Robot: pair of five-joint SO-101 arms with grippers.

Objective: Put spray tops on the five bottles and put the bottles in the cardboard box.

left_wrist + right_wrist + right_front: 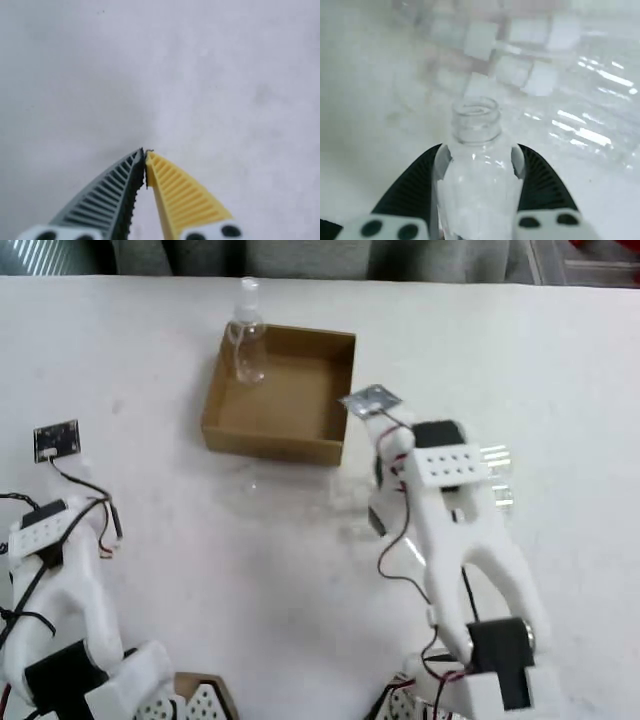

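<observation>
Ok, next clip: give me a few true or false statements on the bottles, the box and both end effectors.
1. One capped bottle stands in the cardboard box. True.
2. The right end effector is open and empty. False: it is shut on an uncapped bottle.
3. The left end effector is shut, holding nothing. True.
4. The left end effector hangs over the box. False: bare table lies under it.

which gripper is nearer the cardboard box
Right. The right gripper, shut on a topless bottle, is beside the cardboard box; the left gripper is far off to its left.
</observation>
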